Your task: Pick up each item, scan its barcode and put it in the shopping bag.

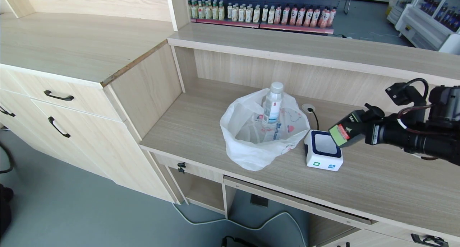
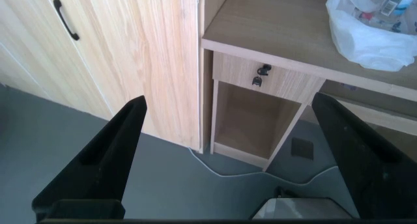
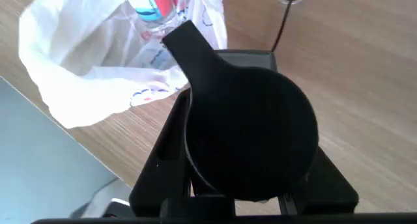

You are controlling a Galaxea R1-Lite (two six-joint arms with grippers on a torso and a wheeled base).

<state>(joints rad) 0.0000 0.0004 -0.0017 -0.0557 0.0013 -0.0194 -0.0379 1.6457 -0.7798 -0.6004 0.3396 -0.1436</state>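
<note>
Head view, right gripper (image 1: pixel 359 126): closed around one dark box-shaped container (image 1: pixel 343 133) with a green label at its end. It holds the container on its side, just above the far right corner of one white scanner (image 1: pixel 322 152). I cannot tell whether container and scanner touch. The scanner lies flat on the wooden counter (image 1: pixel 201 132), and one black cable (image 1: pixel 315 119) runs from it to a round port behind. Just beside the scanner, on the robot's left, stands one white shopping bag (image 1: pixel 251 150), mouth open. One clear bottle (image 1: pixel 274 103) with a white cap stands upright inside it, its neck above the rim.

Left wrist view, left gripper (image 2: pixel 228 165): both dark fingers (image 2: pixel 104 159) are spread wide with nothing between them. It hangs above counter level over the grey floor, well apart from the bag.
</note>
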